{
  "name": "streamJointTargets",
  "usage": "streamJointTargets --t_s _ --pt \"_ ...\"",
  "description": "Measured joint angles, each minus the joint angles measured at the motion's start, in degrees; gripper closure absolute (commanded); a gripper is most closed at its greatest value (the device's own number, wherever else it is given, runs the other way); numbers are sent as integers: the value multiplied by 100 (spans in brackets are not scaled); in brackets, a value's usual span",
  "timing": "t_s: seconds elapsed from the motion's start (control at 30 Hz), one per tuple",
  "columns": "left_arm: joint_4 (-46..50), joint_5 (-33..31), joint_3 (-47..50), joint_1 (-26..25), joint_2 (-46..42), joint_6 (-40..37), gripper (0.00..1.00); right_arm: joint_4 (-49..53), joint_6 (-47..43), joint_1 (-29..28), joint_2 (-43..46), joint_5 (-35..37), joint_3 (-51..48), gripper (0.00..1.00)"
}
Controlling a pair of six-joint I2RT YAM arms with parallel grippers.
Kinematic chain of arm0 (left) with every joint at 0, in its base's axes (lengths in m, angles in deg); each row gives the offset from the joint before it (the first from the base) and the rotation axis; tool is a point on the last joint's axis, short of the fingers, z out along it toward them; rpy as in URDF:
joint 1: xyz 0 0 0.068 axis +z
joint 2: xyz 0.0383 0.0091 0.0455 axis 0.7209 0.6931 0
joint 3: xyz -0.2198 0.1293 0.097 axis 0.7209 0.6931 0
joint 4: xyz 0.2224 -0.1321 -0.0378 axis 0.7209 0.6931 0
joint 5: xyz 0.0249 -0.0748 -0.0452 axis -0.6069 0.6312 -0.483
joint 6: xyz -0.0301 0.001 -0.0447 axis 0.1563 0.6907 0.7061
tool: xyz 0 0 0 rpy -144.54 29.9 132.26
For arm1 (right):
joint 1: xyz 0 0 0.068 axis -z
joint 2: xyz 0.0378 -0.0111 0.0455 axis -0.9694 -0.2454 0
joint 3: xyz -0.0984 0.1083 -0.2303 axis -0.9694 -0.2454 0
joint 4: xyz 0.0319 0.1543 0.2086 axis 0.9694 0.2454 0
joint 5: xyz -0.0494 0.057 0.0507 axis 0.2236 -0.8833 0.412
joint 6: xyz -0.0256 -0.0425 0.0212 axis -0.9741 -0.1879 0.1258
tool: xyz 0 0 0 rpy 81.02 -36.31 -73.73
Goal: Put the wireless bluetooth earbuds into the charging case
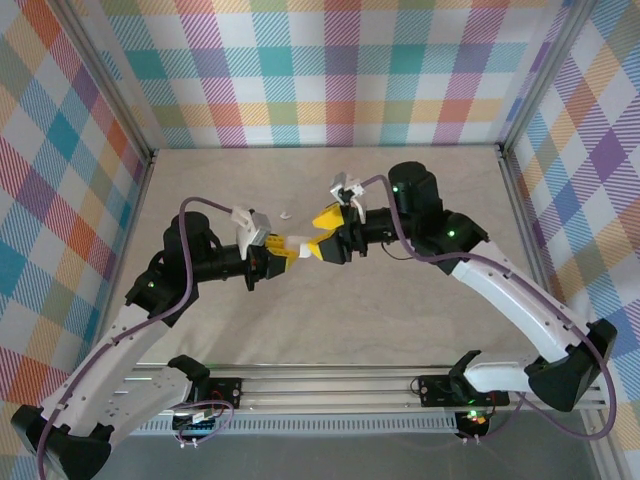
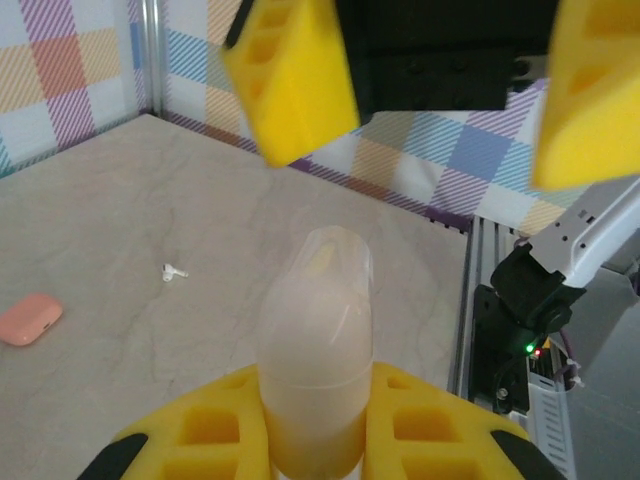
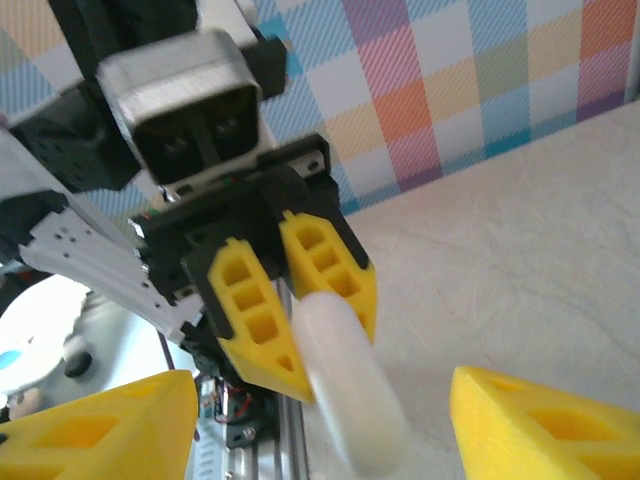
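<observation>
Charging case of white, pebble-shaped plastic (image 2: 315,340) is clamped by its near end in the left gripper (image 1: 283,252), whose yellow ribbed fingers (image 3: 255,320) press on both of its flat sides; the rest of the shell juts out past the fingertips, above the table; its long axis runs straight on from the left gripper towards the right gripper (image 1: 320,235); the wrist pictures are too blurred to tell whether its lid is raised. Facing it tip to tip, the right gripper has its own yellow fingers (image 2: 295,90) spread wide, one on each side of the line of the charging case and apart from it, holding nothing; the free end of the shell points into that gap. Farther out, on the pale stone-patterned table (image 1: 400,180), one tiny white earbud (image 1: 285,215) lies loose, just beyond the two grippers on the side away from the arm bases, and a little nearer the left fingers than the right; from the left wrist it shows low on the left of the shell (image 2: 175,271). Beyond that again, well apart, a salmon-pink pebble-shaped case (image 2: 28,320) rests flat on the table. My judgement is that the coming move turns on the right gripper, the only free one: it must close on the free end of the shell to take it over, while the left holds the charging case steady.
</observation>
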Motion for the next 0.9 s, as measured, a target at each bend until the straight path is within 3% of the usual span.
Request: streamJointTargets --t_s 0.47,0.7,0.9 --pt "-376 365 118 0 11 140 100 728 -907 -186 -424 413 280 25" --pt "-463 387 133 0 28 195 100 975 -988 -190 -533 632 457 25" --pt "-678 363 247 7 28 315 100 1244 -793 -63 -730 393 680 27"
